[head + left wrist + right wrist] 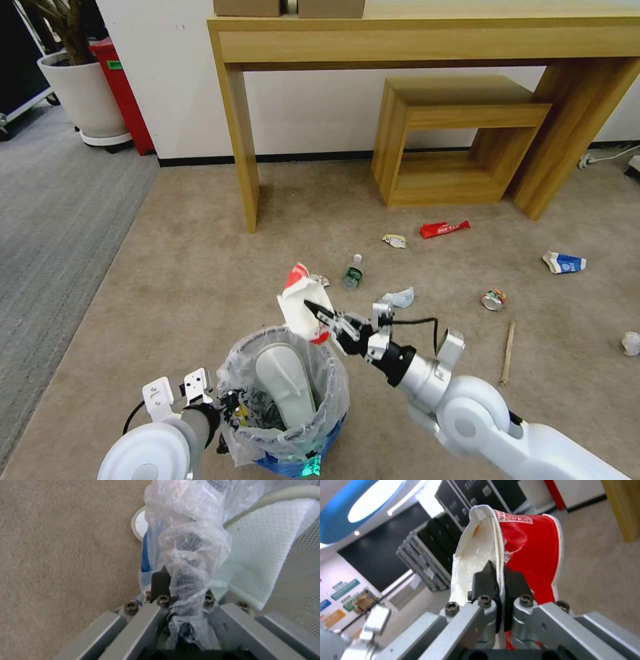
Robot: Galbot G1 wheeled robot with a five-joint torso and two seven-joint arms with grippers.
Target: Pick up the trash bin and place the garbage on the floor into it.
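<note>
Low in the frame, left gripper clamps the trash bin rim; right gripper, centre, pinches a crushed red-white cup above it.

Left arm: low at the robot's left, forearm reaching forward.
Left gripper: fingers closed on the trash bin rim, liner bunched between them.
Right arm: stretched forward and inward, wrist raised.
Right gripper: fingers pinched shut on a red-and-white paper cup, which stands up beyond the fingertips.
</note>
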